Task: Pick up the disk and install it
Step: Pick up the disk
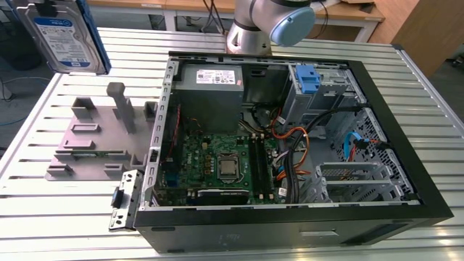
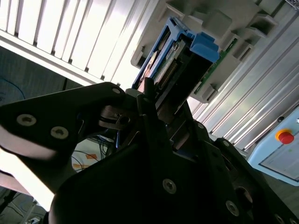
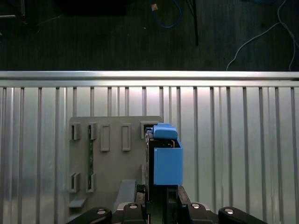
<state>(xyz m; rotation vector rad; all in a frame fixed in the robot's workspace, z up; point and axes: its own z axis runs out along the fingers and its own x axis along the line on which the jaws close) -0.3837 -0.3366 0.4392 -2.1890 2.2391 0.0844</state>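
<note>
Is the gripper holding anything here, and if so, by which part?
Yes. The gripper holds the disk, clamped between its fingers at the disk's end nearest the wrist.

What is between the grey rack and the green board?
The computer case's metal side wall stands between the rack and the board, in the exterior view.

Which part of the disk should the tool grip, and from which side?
Pinch its two broad flat faces near one short end, coming in along its length: the disk is thin and flat-sided. The tool seems shut on it that way.
</note>
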